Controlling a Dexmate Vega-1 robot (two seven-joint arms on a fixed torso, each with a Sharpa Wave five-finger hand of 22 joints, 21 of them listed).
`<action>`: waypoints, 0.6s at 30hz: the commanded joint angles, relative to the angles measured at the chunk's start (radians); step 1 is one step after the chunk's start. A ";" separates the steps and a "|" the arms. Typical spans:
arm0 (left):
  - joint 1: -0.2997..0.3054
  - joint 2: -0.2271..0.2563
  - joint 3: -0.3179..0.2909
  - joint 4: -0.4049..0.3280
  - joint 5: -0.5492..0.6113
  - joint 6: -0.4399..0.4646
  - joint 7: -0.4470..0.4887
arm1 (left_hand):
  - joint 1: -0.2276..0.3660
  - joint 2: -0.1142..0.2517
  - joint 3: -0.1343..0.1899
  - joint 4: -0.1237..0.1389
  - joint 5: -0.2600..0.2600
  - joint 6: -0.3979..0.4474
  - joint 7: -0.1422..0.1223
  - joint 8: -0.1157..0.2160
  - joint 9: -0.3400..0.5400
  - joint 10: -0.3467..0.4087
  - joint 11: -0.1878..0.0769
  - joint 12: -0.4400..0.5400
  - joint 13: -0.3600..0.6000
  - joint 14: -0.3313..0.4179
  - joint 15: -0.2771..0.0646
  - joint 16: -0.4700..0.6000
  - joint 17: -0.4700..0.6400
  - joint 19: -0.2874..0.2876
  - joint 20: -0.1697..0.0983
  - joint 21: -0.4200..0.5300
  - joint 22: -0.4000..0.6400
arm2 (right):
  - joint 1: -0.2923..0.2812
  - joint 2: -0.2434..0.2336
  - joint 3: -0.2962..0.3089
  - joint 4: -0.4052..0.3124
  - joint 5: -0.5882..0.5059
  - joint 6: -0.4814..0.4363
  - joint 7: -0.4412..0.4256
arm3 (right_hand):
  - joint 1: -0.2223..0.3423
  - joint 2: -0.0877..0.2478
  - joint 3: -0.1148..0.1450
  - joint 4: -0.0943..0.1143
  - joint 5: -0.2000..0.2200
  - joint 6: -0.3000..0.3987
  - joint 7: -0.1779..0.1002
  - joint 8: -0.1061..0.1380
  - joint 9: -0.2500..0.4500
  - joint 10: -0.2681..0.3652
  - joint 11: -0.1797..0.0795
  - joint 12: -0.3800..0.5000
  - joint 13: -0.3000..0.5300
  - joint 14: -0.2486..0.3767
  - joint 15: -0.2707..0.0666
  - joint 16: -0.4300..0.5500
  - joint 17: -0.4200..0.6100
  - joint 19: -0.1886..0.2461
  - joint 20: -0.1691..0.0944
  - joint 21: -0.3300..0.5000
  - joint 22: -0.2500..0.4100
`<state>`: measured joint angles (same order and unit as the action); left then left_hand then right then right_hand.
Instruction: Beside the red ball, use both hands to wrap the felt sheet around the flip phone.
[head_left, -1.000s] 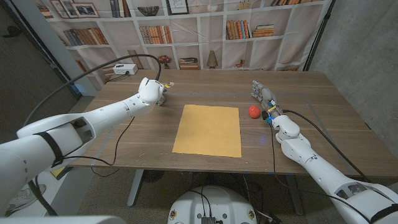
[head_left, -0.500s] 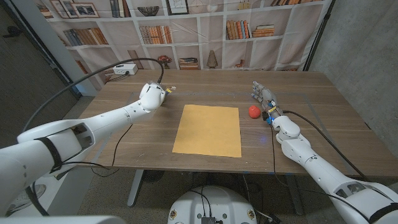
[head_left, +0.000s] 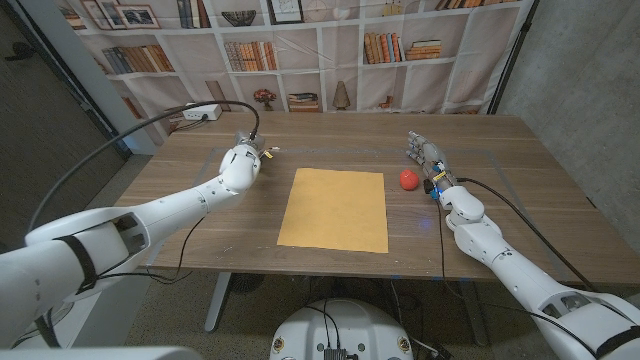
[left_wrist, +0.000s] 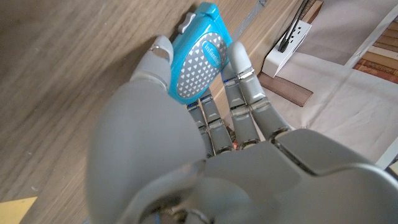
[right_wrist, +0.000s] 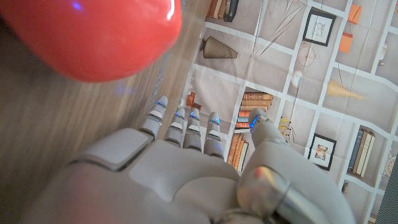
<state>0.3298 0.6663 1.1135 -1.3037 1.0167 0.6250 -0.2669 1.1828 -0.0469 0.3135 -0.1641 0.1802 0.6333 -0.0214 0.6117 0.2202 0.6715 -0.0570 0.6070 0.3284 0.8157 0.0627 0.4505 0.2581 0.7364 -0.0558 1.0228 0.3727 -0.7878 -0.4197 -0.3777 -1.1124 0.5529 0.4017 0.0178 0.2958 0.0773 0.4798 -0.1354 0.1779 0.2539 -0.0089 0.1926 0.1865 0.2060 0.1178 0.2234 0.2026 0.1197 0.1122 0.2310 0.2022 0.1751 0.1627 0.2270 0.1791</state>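
Your left hand (left_wrist: 186, 149) grips the blue flip phone (left_wrist: 199, 59) above the wooden table (head_left: 200, 200), left of the flat felt sheet (head_left: 334, 208). Your right hand (head_left: 428, 158) waits with fingers loosely apart, holding nothing, beside the red ball (head_left: 408, 179). A printed bookshelf backdrop (head_left: 300, 50) hangs behind the table.

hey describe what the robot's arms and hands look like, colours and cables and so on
Both arms are glossy white rounded shells with black bands at the joints. The left hand and right hand are pale grey, with metal segments and small blue marks on the fingers. Black cables trail along both arms.
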 joint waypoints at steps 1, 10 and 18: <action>0.047 0.036 -0.078 -0.076 -0.077 -0.031 0.170 | 0.178 0.158 0.007 -0.009 -0.002 0.268 0.038 0.099 0.002 0.152 -0.056 0.151 0.227 0.394 -0.298 0.093 0.231 0.027 -0.083 0.039 0.007 | 0.013 0.006 -0.001 0.022 0.002 0.010 0.011 | -0.005 -0.001 -0.004 -0.003 0.003 0.010 -0.003 0.004 0.002 0.009 0.003 0.000 0.001 0.006 0.000 0.000 0.002 0.013 0.001 -0.004 0.004; 0.092 0.041 -0.232 -0.132 -0.331 -0.132 0.243 | 0.197 0.156 0.011 -0.007 -0.001 0.271 0.052 0.098 0.000 0.148 -0.039 0.147 0.242 0.396 -0.297 0.088 0.250 0.001 -0.075 0.069 0.012 | 0.005 0.005 -0.002 0.002 -0.001 0.013 0.005 | -0.009 -0.001 -0.007 -0.002 0.003 0.011 -0.002 0.004 0.002 0.014 0.004 0.000 0.001 0.006 -0.001 0.000 0.002 0.014 0.000 -0.005 0.004; 0.104 0.059 -0.272 -0.185 -0.435 -0.171 0.237 | 0.207 0.155 0.010 -0.005 0.000 0.274 0.059 0.098 -0.001 0.150 -0.031 0.143 0.247 0.391 -0.296 0.086 0.264 -0.019 -0.060 0.088 0.017 | -0.026 -0.012 0.001 -0.056 -0.007 -0.008 -0.023 | -0.011 -0.001 -0.008 -0.002 0.003 0.011 -0.003 0.004 0.002 0.013 0.004 -0.001 0.001 0.006 -0.001 -0.001 0.002 0.013 0.000 -0.006 0.004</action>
<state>0.4073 0.7061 0.9286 -1.4192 0.7407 0.5113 -0.0642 1.2061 -0.0709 0.3133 -0.1718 0.1744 0.7004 0.0149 0.6118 0.2148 0.7322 -0.0211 0.6764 0.3282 0.8871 0.0629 0.5375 0.3837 0.7329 -0.0615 1.1025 0.3866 -0.7862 -0.4173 -0.3793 -1.1156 0.5520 0.4104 0.0198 0.2850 0.0798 0.4758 -0.1395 0.1779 0.2573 -0.0124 0.1926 0.1865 0.2114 0.1232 0.2234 0.2025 0.1196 0.1121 0.2310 0.2022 0.1788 0.1590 0.2202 0.1791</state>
